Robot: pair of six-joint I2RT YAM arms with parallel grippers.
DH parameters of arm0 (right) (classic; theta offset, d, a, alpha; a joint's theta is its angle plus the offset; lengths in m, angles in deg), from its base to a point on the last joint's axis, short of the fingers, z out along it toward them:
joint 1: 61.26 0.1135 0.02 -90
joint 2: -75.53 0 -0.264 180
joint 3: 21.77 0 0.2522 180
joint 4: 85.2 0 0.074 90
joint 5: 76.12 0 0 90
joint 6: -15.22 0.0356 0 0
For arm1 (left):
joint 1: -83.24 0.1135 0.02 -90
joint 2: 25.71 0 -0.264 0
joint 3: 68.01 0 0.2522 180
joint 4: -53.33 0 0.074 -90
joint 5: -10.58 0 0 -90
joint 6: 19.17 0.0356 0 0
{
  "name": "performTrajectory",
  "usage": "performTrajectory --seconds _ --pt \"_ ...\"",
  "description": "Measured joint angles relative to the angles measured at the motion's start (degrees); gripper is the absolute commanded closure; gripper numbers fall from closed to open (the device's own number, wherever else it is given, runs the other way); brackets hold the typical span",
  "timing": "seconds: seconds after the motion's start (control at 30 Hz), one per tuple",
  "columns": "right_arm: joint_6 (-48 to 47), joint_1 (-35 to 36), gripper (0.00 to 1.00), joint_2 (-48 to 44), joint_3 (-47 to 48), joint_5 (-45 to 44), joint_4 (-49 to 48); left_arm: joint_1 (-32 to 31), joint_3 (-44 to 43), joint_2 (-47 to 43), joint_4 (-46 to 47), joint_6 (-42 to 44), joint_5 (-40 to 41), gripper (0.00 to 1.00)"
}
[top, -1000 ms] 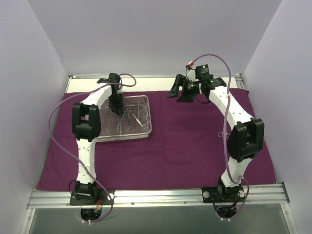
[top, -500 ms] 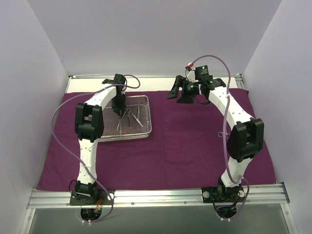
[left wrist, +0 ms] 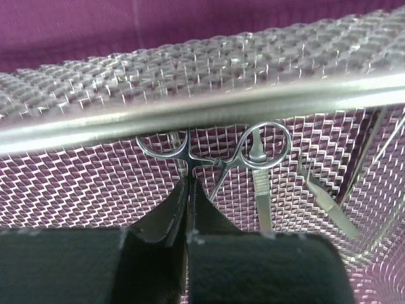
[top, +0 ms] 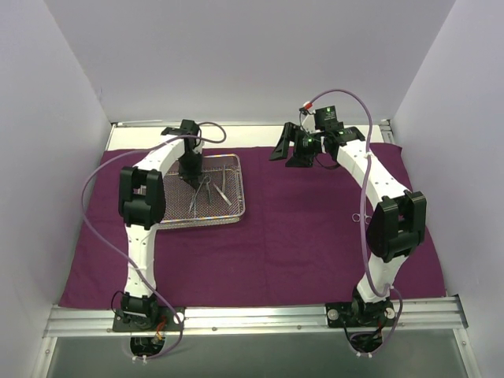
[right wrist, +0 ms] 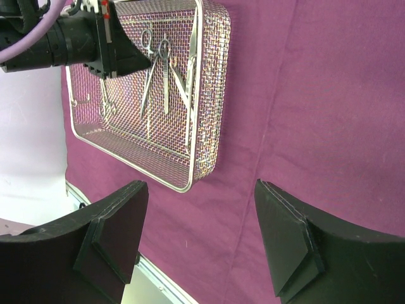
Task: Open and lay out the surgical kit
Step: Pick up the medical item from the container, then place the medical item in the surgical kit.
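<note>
Purple cloth (top: 299, 236) lies under the tray (top: 201, 221). Inside the tray, left gripper (left wrist: 188, 187) pinches forceps (left wrist: 215, 163) near their rings; lift straight up, avoiding snags. Right gripper (right wrist: 201, 209) hangs spread.

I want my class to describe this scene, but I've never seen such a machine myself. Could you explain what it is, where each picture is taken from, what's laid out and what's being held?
These are two white robot arms, bolted side by side at the near edge. The wide picture comes from a fixed camera above and behind them. The other two pictures come from a small camera on each wrist, so each shows its own hand. A purple cloth is spread flat under everything. On it sits a wire-mesh tray with small silver tools inside. The left hand reaches into the tray, its fingers closed on a handle of the scissor-like forceps. The right hand hangs open above the cloth and holds nothing. Its camera looks down on the tray from the side.
</note>
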Motion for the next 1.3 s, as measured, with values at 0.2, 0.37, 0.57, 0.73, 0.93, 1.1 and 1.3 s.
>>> performTrajectory --seconds 0.2,0.37,0.57,0.73,0.93,1.1,1.3 --pt "-0.5 0.5 0.32 0.0 0.0 0.0 0.0 0.3 3.3 -5.4 -1.5 0.9 -3.4 0.98" --pt "-0.4 2.7 0.31 0.2 0.5 1.1 -0.8 0.3 3.8 -13.4 -2.2 1.0 -6.7 0.98" --pt "2.1 6.6 0.23 1.7 2.4 4.8 -5.3 0.1 3.9 -17.1 -2.8 0.1 -10.9 0.98" --pt "5.2 10.3 0.22 4.0 3.4 7.7 -10.0 -1.9 4.3 -18.5 -3.2 -2.1 -13.9 0.98" --pt "8.0 12.4 0.26 7.0 3.4 9.1 -12.5 -6.4 6.3 -22.2 -3.2 -4.8 -16.1 0.98" --pt "8.7 12.4 0.33 8.1 3.4 9.0 -12.7 -9.4 6.9 -24.5 -3.2 -6.0 -17.0 0.98" --pt "9.7 12.1 0.51 8.4 3.4 8.7 -13.1 -11.3 7.5 -25.7 -3.1 -7.1 -17.2 0.98"
